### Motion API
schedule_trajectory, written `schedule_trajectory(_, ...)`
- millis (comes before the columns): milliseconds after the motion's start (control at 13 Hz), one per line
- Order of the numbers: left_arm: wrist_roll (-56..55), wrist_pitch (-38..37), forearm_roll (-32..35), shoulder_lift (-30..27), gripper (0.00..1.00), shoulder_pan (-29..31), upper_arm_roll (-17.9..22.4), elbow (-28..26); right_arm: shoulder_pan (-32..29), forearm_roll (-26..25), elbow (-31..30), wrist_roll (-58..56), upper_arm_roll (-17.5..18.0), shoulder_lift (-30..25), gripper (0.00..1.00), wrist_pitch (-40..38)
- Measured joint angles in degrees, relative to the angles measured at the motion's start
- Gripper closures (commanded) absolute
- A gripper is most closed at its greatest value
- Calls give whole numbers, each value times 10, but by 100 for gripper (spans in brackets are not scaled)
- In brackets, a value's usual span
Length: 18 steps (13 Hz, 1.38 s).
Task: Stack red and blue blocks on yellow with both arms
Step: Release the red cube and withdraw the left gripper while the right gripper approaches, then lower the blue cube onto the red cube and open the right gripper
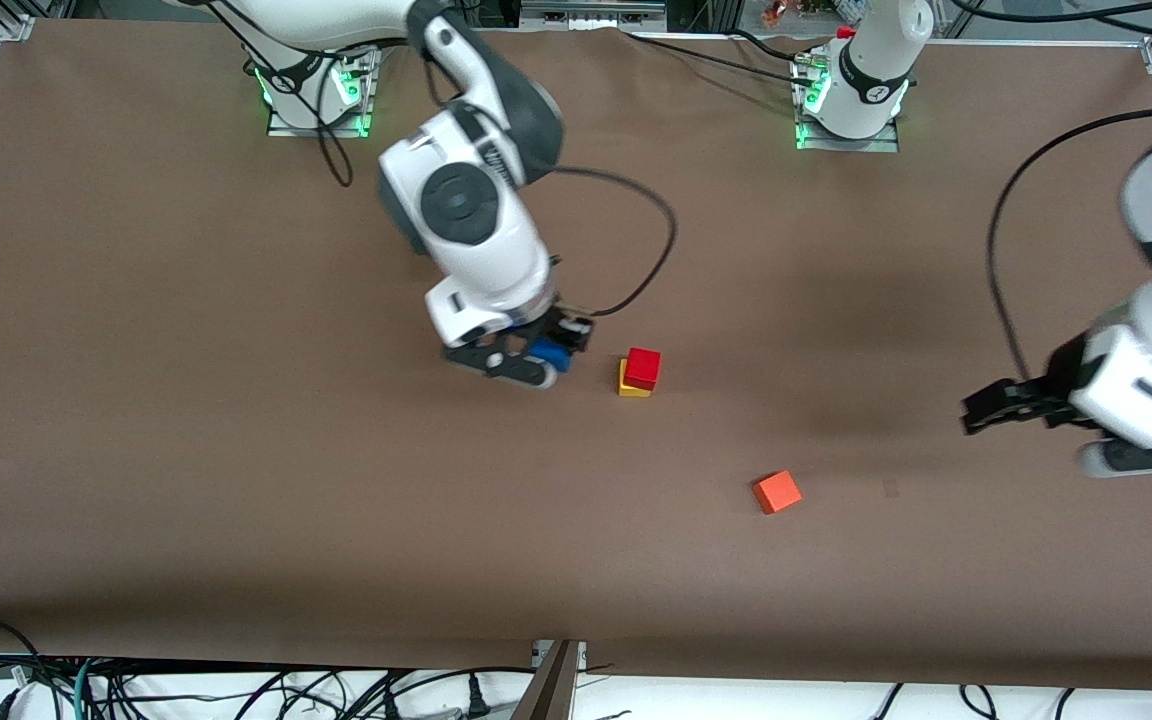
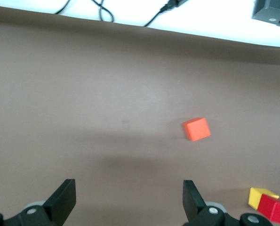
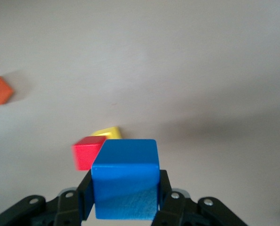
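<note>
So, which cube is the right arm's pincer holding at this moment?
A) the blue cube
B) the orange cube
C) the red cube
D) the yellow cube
A: the right wrist view shows the right pincer shut on the blue cube, while the red cube sits on the yellow cube and the orange cube lies alone on the table.

1. Both arms are glossy white with dark grey joint bands; the right arm (image 1: 476, 215) carries a round dark grey cap
2. Black cables loop from each wrist
3. Bases (image 1: 848, 110) glow green
4. Grippers are black: left gripper (image 2: 129, 200), right gripper (image 3: 124, 200); silver screws sit just back of the fingers (image 2: 63, 197)
</note>
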Motion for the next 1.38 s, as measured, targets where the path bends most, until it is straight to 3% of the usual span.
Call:
schedule_trajectory(385,10,-71,-1,-16,0,11,-10,0,73,-46,8,106,-4,51,80,95)
schedule_trajectory(615,10,-122,-1,-19,0,11,-14,0,80,-51,10,112,-6,68,80,112)
schedule_trajectory(1231,4,-157,-1,-83,0,-11,-8,-16,80,-74,11,112,-7,100,73,151)
schedule_trajectory(1308,4,-158,-1,-92,0,-10,-6,-26,80,-74,11,112,-8,101,68,153)
schedule_trajectory(1385,5,-159,-1,-102,0,-10,-4,-39,80,-74,12,112,-9,101,57,155)
